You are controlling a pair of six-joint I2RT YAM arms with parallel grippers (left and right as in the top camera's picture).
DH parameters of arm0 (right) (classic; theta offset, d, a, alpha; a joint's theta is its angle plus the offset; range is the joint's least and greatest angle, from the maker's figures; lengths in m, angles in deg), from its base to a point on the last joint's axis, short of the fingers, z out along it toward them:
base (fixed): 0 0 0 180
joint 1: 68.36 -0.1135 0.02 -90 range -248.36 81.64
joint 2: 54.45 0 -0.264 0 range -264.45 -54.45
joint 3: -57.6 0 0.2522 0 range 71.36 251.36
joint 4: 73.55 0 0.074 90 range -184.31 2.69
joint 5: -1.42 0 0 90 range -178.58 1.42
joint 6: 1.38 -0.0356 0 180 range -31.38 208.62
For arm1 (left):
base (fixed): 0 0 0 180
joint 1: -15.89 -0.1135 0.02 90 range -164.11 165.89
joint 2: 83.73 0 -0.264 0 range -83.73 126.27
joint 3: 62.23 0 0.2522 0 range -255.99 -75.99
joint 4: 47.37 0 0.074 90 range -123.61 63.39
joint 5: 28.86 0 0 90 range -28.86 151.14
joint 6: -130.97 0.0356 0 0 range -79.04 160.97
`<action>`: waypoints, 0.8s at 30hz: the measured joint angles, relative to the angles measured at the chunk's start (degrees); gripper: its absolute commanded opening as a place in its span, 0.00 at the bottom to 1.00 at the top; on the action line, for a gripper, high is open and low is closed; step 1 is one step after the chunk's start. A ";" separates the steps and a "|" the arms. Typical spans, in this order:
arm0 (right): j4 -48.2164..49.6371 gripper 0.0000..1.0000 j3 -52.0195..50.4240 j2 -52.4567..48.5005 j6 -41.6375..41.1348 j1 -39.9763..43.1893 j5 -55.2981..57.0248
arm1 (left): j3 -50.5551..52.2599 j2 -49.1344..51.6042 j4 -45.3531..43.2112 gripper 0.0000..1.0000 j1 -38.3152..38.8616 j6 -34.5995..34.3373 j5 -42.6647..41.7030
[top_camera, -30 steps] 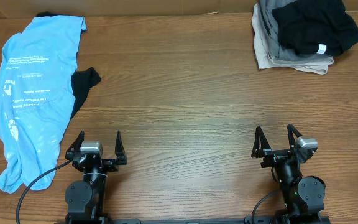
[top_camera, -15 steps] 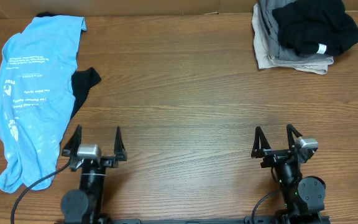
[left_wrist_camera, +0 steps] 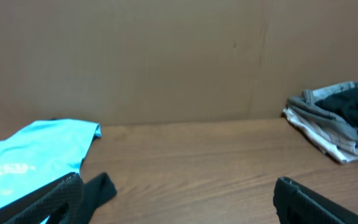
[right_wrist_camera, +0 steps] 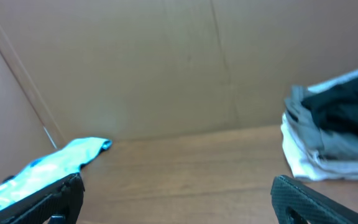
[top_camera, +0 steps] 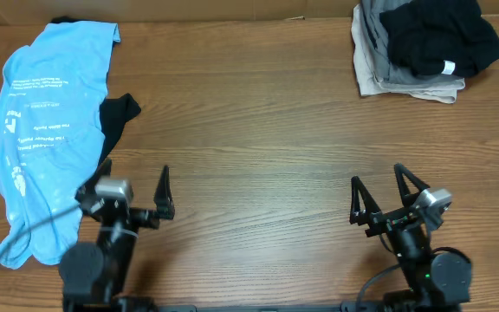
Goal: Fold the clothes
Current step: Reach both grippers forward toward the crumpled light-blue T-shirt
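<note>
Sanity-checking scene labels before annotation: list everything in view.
light blue T-shirt: 1, light blue with white print, crumpled, table's left side
black garment: 1, black, partly under the T-shirt
folded pile: 1, grey and beige layers with a black piece on top, far right corner
table: 1, brown wood
cardboard wall: 1, tan, behind the table
left fingers: 2, black, open, near side by the T-shirt
right fingers: 2, black, open, near side over bare wood

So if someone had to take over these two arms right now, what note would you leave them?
Left gripper: open, empty, at the front, by the light blue T-shirt.
Right gripper: open, empty, front right.
The T-shirt lies crumpled at the left, over a black top.
A stack of black and grey garments sits far right.
Done: neither left-side garment is folded.
Left: spread and fold both.
</note>
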 measured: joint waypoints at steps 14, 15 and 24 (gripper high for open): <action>-33.29 1.00 46.12 -42.66 1.33 0.00 -3.23 | -56.59 47.25 42.86 1.00 0.00 1.29 -1.49; -37.18 1.00 50.31 -46.71 1.84 0.00 -3.30 | -59.23 49.64 44.92 1.00 0.00 1.46 -1.49; -46.16 1.00 67.01 -71.93 3.74 0.00 -5.77 | -64.37 62.77 47.95 1.00 -0.09 2.01 -0.09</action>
